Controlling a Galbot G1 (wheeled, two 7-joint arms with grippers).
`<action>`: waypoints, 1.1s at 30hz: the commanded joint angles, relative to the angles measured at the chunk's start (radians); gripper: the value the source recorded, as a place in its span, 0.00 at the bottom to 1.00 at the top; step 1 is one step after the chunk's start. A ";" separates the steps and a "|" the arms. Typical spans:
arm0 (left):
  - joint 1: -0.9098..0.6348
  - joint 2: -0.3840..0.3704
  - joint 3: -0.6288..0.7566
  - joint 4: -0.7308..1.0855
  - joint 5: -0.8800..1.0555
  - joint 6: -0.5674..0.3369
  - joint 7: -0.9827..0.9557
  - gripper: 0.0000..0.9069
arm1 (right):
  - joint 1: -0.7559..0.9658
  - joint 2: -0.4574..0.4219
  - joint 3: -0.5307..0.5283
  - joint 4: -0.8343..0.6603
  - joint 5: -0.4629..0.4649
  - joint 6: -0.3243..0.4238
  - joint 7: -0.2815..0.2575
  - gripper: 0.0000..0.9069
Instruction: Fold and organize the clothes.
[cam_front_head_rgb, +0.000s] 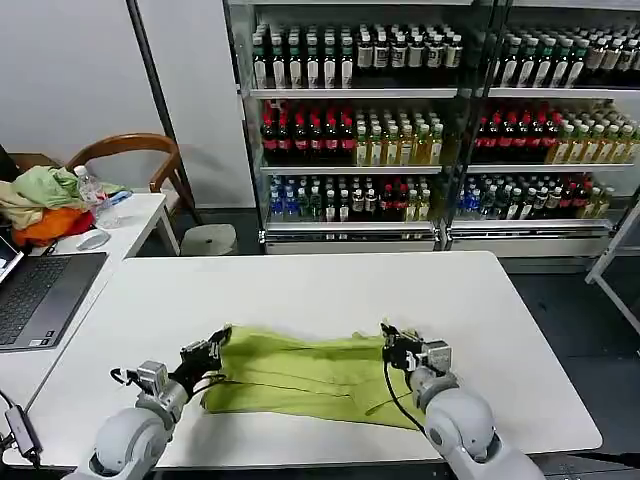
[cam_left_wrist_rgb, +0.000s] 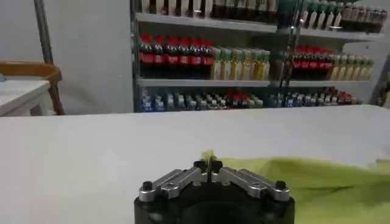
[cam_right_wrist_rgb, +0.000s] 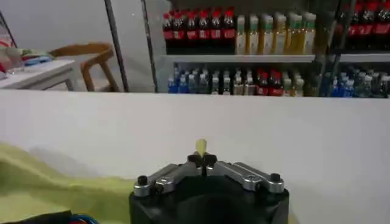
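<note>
The clothes, a lime yellow-green T-shirt (cam_front_head_rgb: 300, 375), lie bunched in a wide strip near the front edge of the white table (cam_front_head_rgb: 330, 290). My left gripper (cam_front_head_rgb: 214, 346) is shut on the shirt's left corner, and a tuft of green cloth pokes out between its fingertips (cam_left_wrist_rgb: 209, 164). At the shirt's right end, my right gripper (cam_front_head_rgb: 392, 341) is shut on the far corner; a small yellow-green tip stands up above its closed fingers (cam_right_wrist_rgb: 202, 159). In the left wrist view the shirt (cam_left_wrist_rgb: 317, 182) spreads away toward the other arm.
A side desk (cam_front_head_rgb: 120, 235) on the left holds a laptop (cam_front_head_rgb: 40, 295), a mouse and a heap of pale green, beige and orange garments (cam_front_head_rgb: 45, 205). A wooden chair (cam_front_head_rgb: 135, 150) stands behind it. Drink shelves (cam_front_head_rgb: 400, 130) fill the back wall.
</note>
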 joint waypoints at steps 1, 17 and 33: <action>0.103 -0.019 -0.025 -0.053 0.041 -0.016 -0.003 0.04 | -0.048 -0.033 0.009 0.009 -0.040 0.026 -0.013 0.00; 0.159 -0.021 -0.034 -0.078 0.114 0.011 -0.023 0.04 | -0.098 -0.049 0.002 0.035 -0.019 0.015 -0.013 0.00; 0.155 -0.037 -0.013 -0.238 -0.018 0.078 -0.350 1.00 | -0.207 -0.095 0.077 0.173 -0.099 0.017 -0.023 1.00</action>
